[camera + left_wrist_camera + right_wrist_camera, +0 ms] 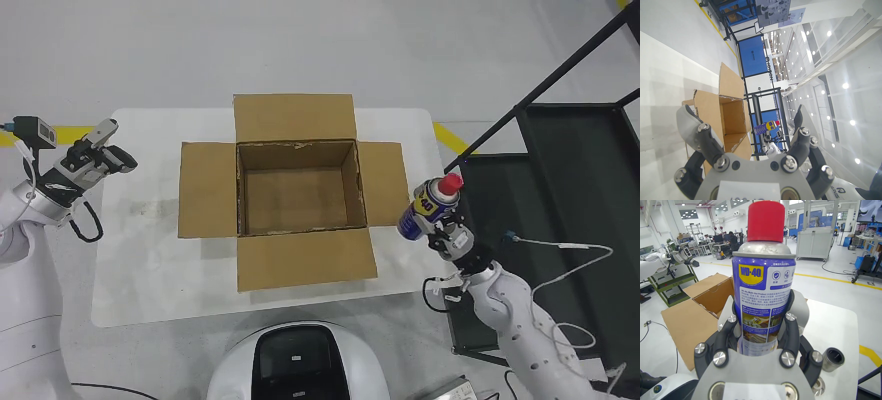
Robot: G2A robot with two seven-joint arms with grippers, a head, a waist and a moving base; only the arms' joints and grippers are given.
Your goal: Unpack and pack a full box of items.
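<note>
I am holding the spray can [428,205] clamped in my right gripper [447,238], just beside the cardboard box [300,152], by its right flap. My left gripper [742,110] is hanging with fingers apart, well off on the box's other side. The box is looking empty, so I judge unpacking nearly done and repacking not yet begun.

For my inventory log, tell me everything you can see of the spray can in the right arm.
The spray can is a metal cylinder: blue and yellow label, bare silver shoulder, red cap. The right end effector grips its lower body from both sides, holding it raised and tilted beside the open cardboard box.
</note>
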